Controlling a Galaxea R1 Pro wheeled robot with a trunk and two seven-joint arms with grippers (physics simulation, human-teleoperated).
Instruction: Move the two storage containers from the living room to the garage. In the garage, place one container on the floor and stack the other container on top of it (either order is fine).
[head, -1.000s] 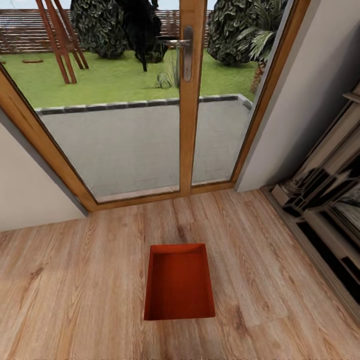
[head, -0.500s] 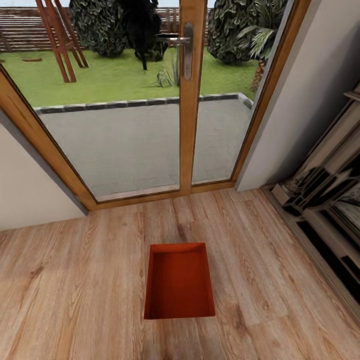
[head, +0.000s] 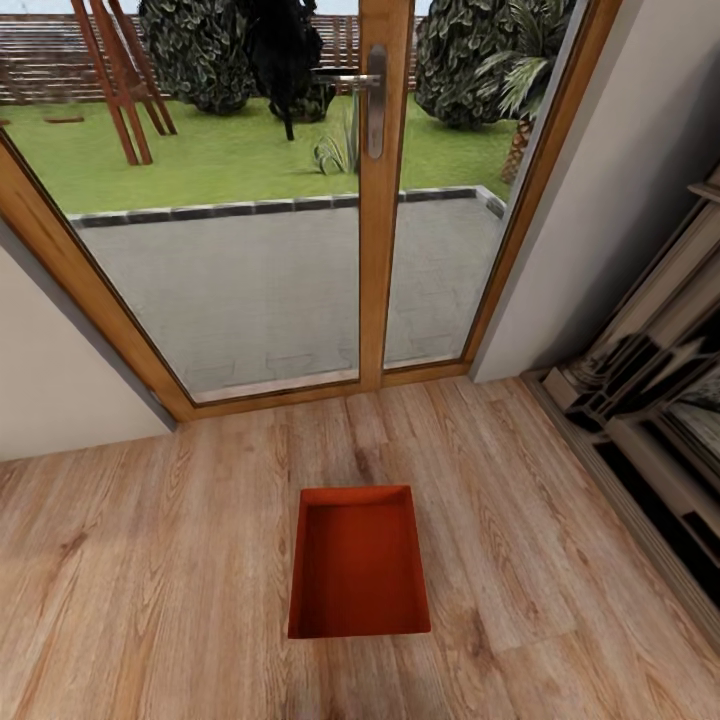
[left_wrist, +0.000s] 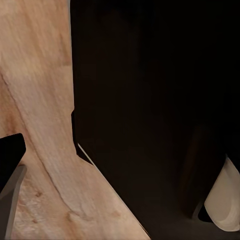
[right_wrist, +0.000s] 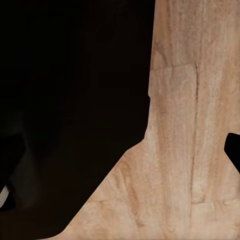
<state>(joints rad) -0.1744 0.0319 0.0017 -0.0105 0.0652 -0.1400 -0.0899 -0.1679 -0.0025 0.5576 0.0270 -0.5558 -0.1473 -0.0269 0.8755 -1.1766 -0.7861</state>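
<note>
Starting at the left of the head view, a plain white wall (head: 60, 370) meets the wood-plank floor (head: 150, 580), and I judge this to be the living room, since the boards are light wood rather than concrete. Moving toward the centre, the glazed wooden door (head: 375, 200) with its metal handle (head: 372, 95) looks out on a paved patio and lawn. Below it, in the lower middle of the frame, one red-orange storage container (head: 358, 562) sits flat on the boards, open side up and empty, its long axis running toward the door. It lies squarely ahead of me, which I take as the line-up for bending down to it. On the right edge stands a pale shelving unit (head: 660, 400) against the wall.

My arms hang low beside my dark base, I think to keep them tucked while I am positioned. In the left wrist view a dark fingertip (left_wrist: 11, 150) juts over the planks; in the right wrist view another dark tip (right_wrist: 234, 150) shows at the frame's right edge. I cannot tell how far either gripper is spread, and nothing appears between the fingers.
</note>
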